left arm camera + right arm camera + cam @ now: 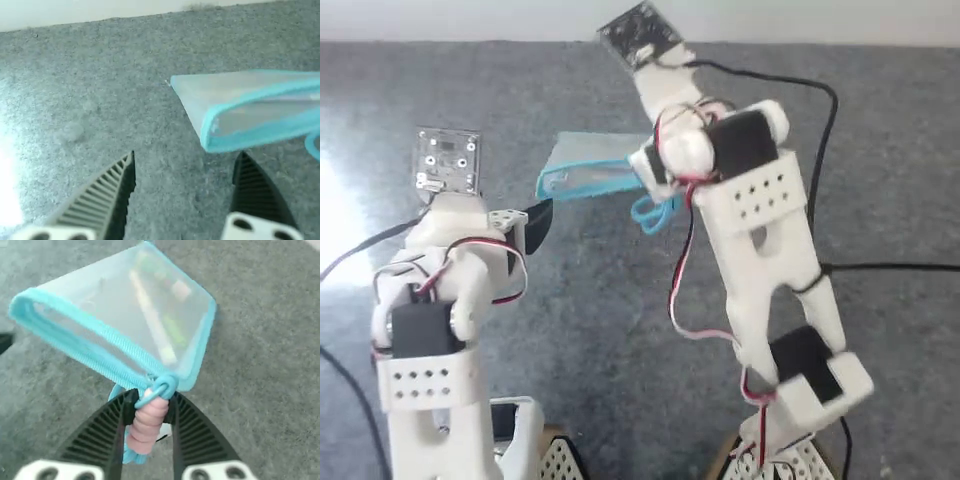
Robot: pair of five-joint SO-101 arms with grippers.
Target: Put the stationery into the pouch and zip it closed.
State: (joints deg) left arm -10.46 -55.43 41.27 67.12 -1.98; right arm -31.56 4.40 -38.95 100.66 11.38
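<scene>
Overhead, we see the translucent, teal-edged pouch (pixel 588 168) at ten o'clock from our right gripper (pixel 150 399), which pinches its pink ribbed pull (pixel 145 426). Blurred stick-shaped stationery (pixel 152 327) lies inside. Our left gripper (pixel 187 156), toothed fingers spread, has the pouch at one o'clock, over grey felt (pixel 610 320).

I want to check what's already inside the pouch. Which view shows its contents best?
The right wrist view: stationery shows through the pouch wall. The left wrist view gives one corner, contents unreadable; in the high view the right arm covers part of it.
</scene>
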